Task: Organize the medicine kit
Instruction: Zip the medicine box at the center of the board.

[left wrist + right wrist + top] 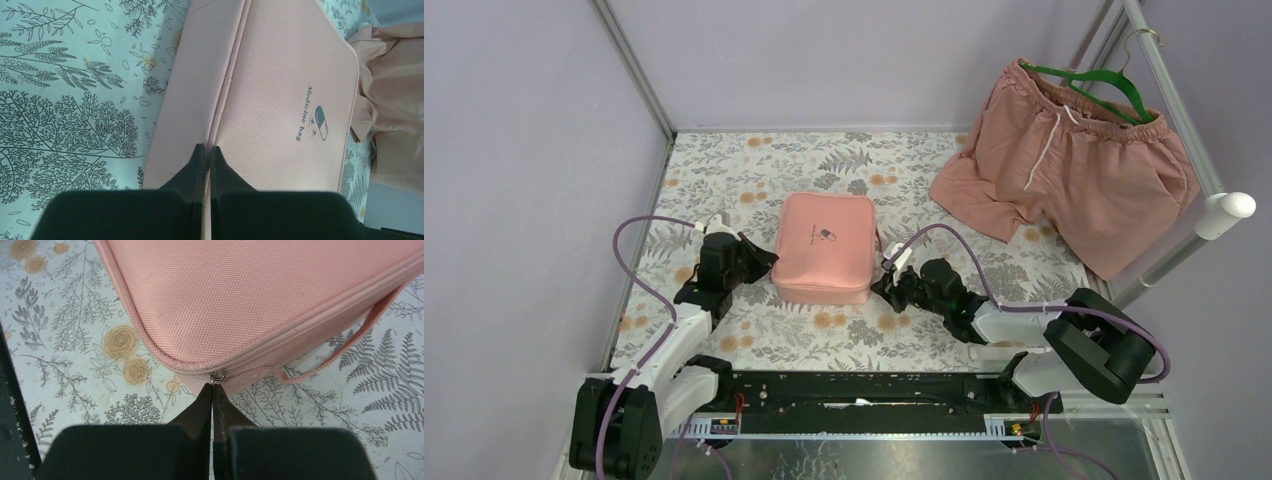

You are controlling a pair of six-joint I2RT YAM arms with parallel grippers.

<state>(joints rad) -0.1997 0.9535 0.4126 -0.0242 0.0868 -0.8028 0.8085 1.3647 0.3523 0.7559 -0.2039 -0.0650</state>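
At the table's (724, 170) middle, I am pinching the soft, probably light medicine bag (827, 247) by its side seam (227, 85) with the fully closed left gripper (206, 149), while the closed right gripper (212, 387) is nipping the zip pull (218, 375).

The top external view looks down from high behind the near edge of the floral-patterned bench (804, 335). The left wrist view sits close behind the left end effector (207, 146), the right wrist view behind the right end effector (212, 386). They face, it seems, opposite sides of the pink rectangular fabric zip case (827, 247), which all three share.
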